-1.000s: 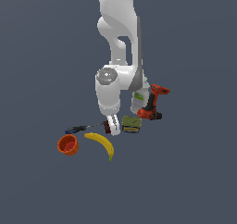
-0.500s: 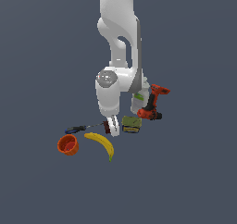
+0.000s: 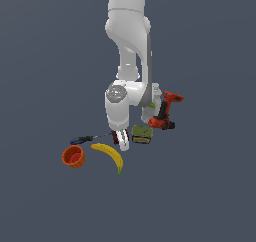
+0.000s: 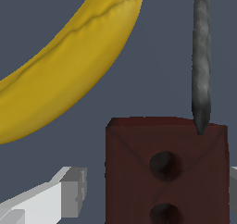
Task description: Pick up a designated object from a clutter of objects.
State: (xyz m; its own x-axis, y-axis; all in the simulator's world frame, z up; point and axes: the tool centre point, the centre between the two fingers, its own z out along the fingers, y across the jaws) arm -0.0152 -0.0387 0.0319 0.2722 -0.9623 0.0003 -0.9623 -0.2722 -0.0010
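The designated object, a dark red-brown block [image 4: 166, 172] with two round holes in its top, lies between my fingers in the wrist view. My gripper [image 4: 155, 188] is open around it. One white finger [image 4: 51, 202] stands a small gap off the block's side, and the other only shows at the frame's edge. In the exterior view the gripper [image 3: 121, 140] is low among the clutter of objects, and only a dark sliver of the block [image 3: 116, 135] shows beside the fingers.
A yellow banana [image 3: 110, 156] lies close by the gripper; it fills a corner of the wrist view [image 4: 65, 65]. The blue-handled screwdriver [image 3: 82, 138] points its grey shaft [image 4: 201, 56] at the block's edge. An orange-red cup [image 3: 73, 156], green-topped can [image 3: 142, 134] and red-black drill [image 3: 165, 111] surround them.
The gripper has sunk slightly lower around the block. The objects have not moved.
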